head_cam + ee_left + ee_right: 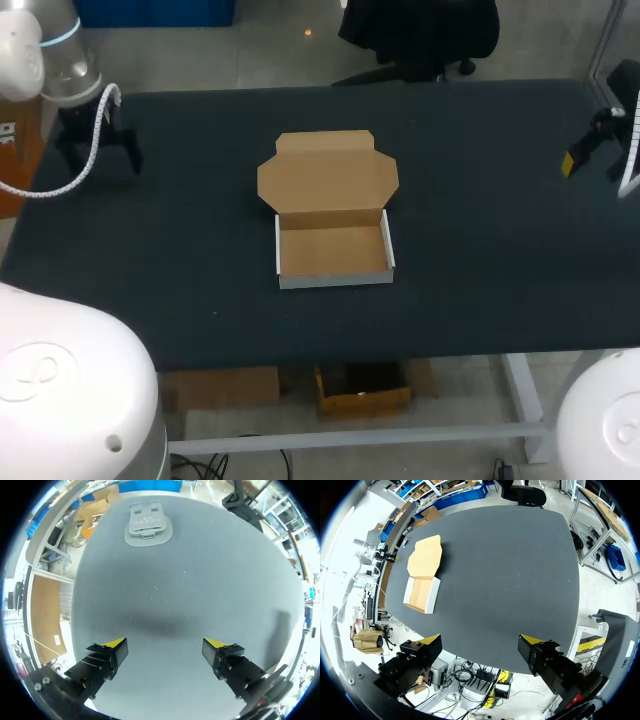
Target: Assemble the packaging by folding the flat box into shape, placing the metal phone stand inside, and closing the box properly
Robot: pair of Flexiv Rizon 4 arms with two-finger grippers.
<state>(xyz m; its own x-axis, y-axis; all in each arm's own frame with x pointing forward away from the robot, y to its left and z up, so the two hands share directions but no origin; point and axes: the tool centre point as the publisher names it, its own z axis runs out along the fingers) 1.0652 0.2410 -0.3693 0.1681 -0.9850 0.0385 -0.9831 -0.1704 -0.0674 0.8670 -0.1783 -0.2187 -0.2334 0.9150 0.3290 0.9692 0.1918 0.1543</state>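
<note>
The cardboard box stands folded into an open tray in the middle of the table, its lid flap lying back flat toward the far side; nothing is inside. It also shows as the box far ahead of my right gripper, which is open and empty at the table's right edge. A grey metal phone stand lies flat near the far edge, well ahead of my open, empty left gripper. In the head view my left arm hides the stand, and the left gripper hangs over the far left corner.
The dark table top is bare all around the box. A white cable hangs from my left arm beside its gripper.
</note>
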